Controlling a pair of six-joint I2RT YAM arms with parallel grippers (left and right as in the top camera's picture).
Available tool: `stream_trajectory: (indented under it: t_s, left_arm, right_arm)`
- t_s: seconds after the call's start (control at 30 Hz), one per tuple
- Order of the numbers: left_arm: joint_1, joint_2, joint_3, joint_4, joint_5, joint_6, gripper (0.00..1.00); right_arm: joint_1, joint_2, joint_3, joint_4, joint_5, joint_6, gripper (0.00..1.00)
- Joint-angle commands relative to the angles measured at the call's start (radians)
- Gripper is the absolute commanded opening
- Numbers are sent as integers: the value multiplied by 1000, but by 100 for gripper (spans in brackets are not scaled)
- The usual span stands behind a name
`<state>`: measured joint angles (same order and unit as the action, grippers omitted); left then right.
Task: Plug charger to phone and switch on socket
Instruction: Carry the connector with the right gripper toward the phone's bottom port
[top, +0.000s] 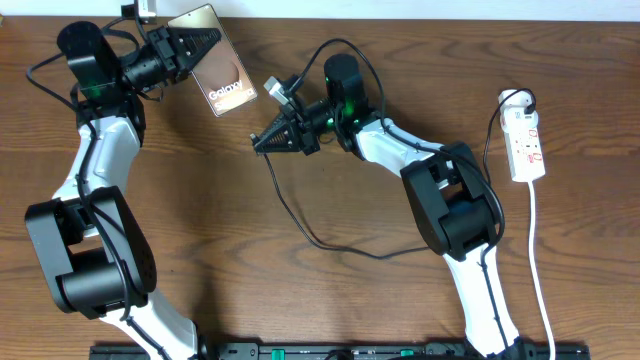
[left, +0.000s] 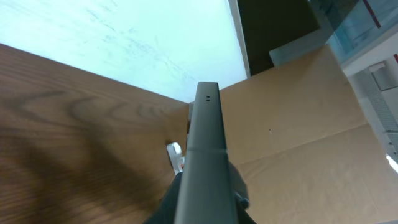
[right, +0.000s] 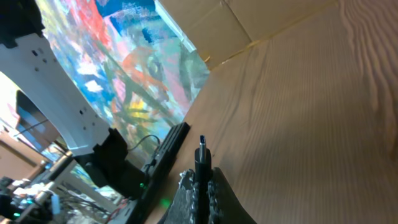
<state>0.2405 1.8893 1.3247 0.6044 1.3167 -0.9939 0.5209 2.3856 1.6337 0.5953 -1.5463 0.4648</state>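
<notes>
The phone (top: 222, 68), a bronze-brown slab with white "Galaxy" lettering, is held tilted above the table's far left. My left gripper (top: 205, 42) is shut on its upper edge. In the left wrist view the phone (left: 205, 155) shows edge-on as a grey bar rising from between the dark fingers (left: 239, 194). My right gripper (top: 260, 144) is shut on the charger (top: 300, 225), a thin black cable looping over the table. Its plug tip (right: 203, 154) sticks out past the toothed fingers (right: 216, 194) of the right gripper (right: 203, 186). The white socket (top: 526, 143) lies at the far right.
The socket's white cord (top: 540, 280) runs down the right side towards the front edge. A black rail (top: 340, 350) lines the table's front. Cardboard (left: 298, 124) stands beyond the table's far edge in the left wrist view.
</notes>
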Motion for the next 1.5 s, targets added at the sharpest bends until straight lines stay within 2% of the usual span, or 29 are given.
stream_trajectory:
  t_s: [0.0,0.17,0.43,0.73,1.03,1.27,1.47]
  left_arm:
    - [0,-15,21,31,-14,-2,7]
    - [-15,-15,21,95,-15,-10,8]
    - [-24,-15,21,108,15,-10,7]
    - [-23,-15,21,147,19,-23,8]
    - [-23,-15,21,306,33,-162,8]
    - [-23,-15,21,311,25,-171,8]
    - [-23,-15,21,322,23,-166,7]
  right_arm:
    - [7,-12,5,62,-13,152,1]
    - [7,-12,5,107,-8,171,1]
    - [-9,-12,5,129,2,195,1]
    - [-19,-12,5,387,26,397,1]
    - [-19,-12,5,412,77,422,1]
    - [-19,-12,5,555,77,475,1]
    - [-19,-12,5,575,78,481,1]
